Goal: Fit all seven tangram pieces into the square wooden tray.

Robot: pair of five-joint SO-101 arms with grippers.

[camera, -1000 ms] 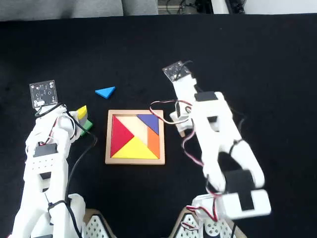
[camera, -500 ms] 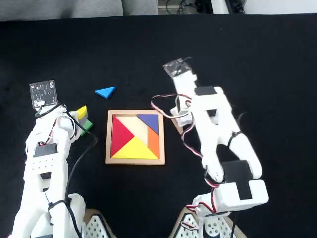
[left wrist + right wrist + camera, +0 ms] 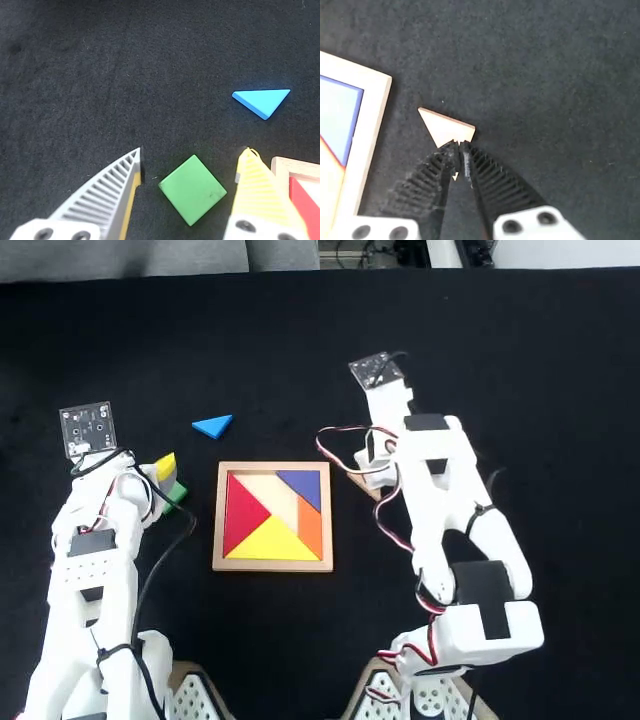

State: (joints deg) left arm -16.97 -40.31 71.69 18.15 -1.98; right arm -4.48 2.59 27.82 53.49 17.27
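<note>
Left fingers: your left fingers (image 3: 257, 187) are spread wide and hold nothing. One stands on each side of the green square piece (image 3: 192, 189), with a gap on both sides.
Green square piece: it lies flat on the black cloth surface (image 3: 100, 75), between the left fingertips and touching neither. It is turned corner-on to them, so I judge a closing grip would meet corners and could spin it.
Why straddled: this looks like a pre-grasp stance, with the piece centred so both fingers would arrive together.
Small blue triangle: the small blue triangle (image 3: 262, 100) lies out beyond the left fingertips, well apart, on the yellow finger's side.
Right fingers: your right fingers (image 3: 487, 172) are drawn almost together, with only a thin slit between them. Their tips are over the middle of the small pale wooden triangle (image 3: 445, 125). They do not pinch it, but may rest on it.
Why there: the triangle lies flat, so a contact from on top probably suits sliding it.
Square wooden tray: the square wooden tray (image 3: 272, 567) sits just beside the left yellow finger and off to one side of the right fingertips, near the wooden triangle but apart from it. It holds four coloured pieces (image 3: 245, 515), and a pale patch is still open.
</note>
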